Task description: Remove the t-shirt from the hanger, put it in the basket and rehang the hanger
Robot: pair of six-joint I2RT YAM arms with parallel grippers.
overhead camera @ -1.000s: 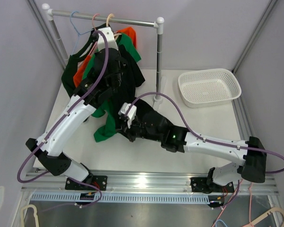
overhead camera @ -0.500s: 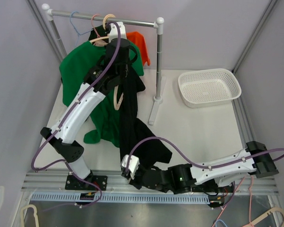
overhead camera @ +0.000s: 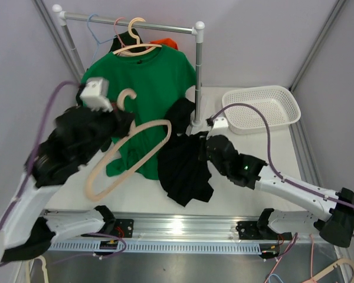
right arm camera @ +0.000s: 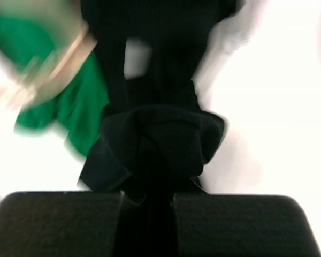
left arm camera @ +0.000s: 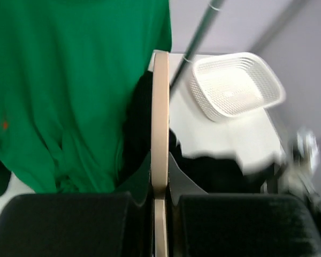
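My left gripper (overhead camera: 119,120) is raised high and shut on a bare beige hanger (overhead camera: 131,152); in the left wrist view the gripper (left arm camera: 160,184) pinches the hanger's (left arm camera: 160,107) thin bar. My right gripper (overhead camera: 205,147) is shut on a black t-shirt (overhead camera: 186,171), which hangs bunched down to the table, free of the hanger. In the right wrist view the gripper (right arm camera: 159,188) clamps a black t-shirt (right arm camera: 160,139) fold.
A green t-shirt (overhead camera: 144,79) hangs on another beige hanger from the rail (overhead camera: 130,23), with an orange garment (overhead camera: 165,43) behind it. The rail's right post (overhead camera: 197,76) stands beside the black shirt. A white basket (overhead camera: 261,109) sits at the back right.
My left arm has swung away from the rail, carrying the hanger out of the black t-shirt. My right arm has moved from the near edge to mid-table with the shirt.
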